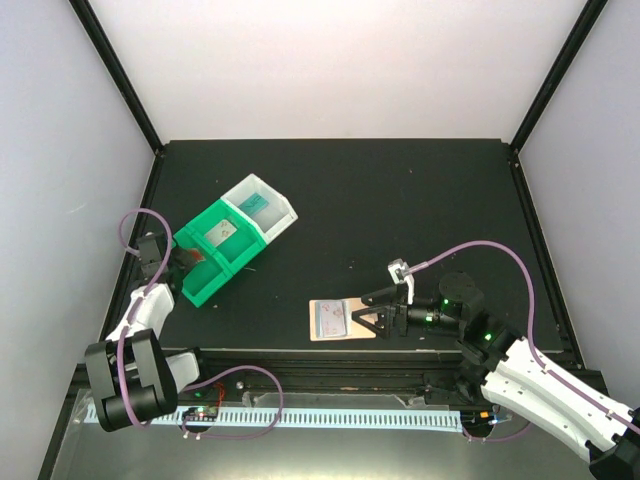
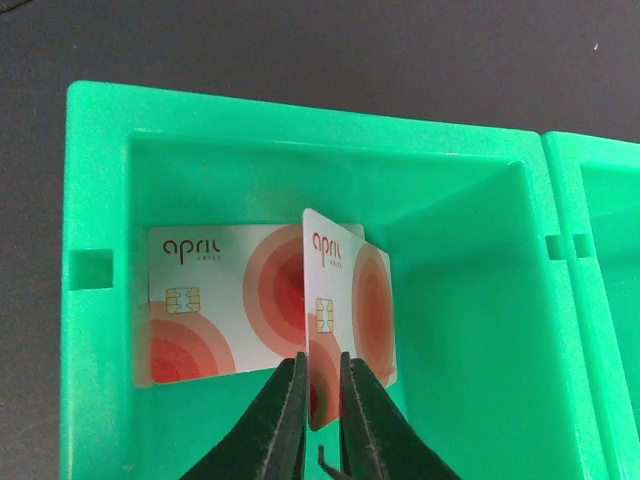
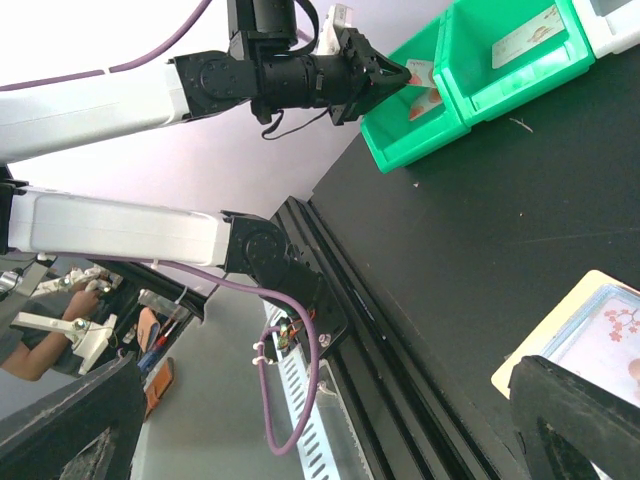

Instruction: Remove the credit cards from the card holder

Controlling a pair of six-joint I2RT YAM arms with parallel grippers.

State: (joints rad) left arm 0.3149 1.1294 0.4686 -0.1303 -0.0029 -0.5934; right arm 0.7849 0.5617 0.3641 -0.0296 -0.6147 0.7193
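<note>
Plastic red-blotch card (image 2: 350, 290) looks stiff, thin, light, slick; left tool (image 2: 322, 362) pinches its lower edge, upright in green bin (image 2: 100, 330); right tool (image 1: 360, 313) spread wide beside card holder (image 1: 328, 320)

The black table (image 1: 420, 210) carries two green bins (image 1: 205, 288), a white bin (image 1: 288, 213) adjoining them, and a card holder (image 1: 328, 320) well apart.

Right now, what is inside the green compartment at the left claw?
One red-circled card lies flat; a second card stands upright in the left claw, covering the flat card's right end.
</note>
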